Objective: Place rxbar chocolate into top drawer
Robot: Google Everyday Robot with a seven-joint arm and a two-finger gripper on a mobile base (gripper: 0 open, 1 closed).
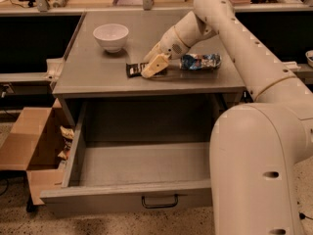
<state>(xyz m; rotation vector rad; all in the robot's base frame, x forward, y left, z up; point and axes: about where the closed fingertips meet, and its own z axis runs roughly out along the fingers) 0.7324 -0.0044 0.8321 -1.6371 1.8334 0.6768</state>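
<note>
The rxbar chocolate (132, 70), a flat dark bar, lies on the grey table top (98, 77) near the middle. My gripper (152, 66) is down on the table at the bar's right end and covers part of it. The arm reaches in from the right. The top drawer (127, 196) is pulled out below the table top, and its grey inside holds nothing. Its dark handle (160, 201) is at the centre of the front panel.
A white bowl (111, 36) stands at the back left of the table top. A shiny blue-and-white packet (200, 61) lies right of the gripper. An open cardboard box (27, 141) sits on the floor to the left. My pale arm (259, 170) fills the right foreground.
</note>
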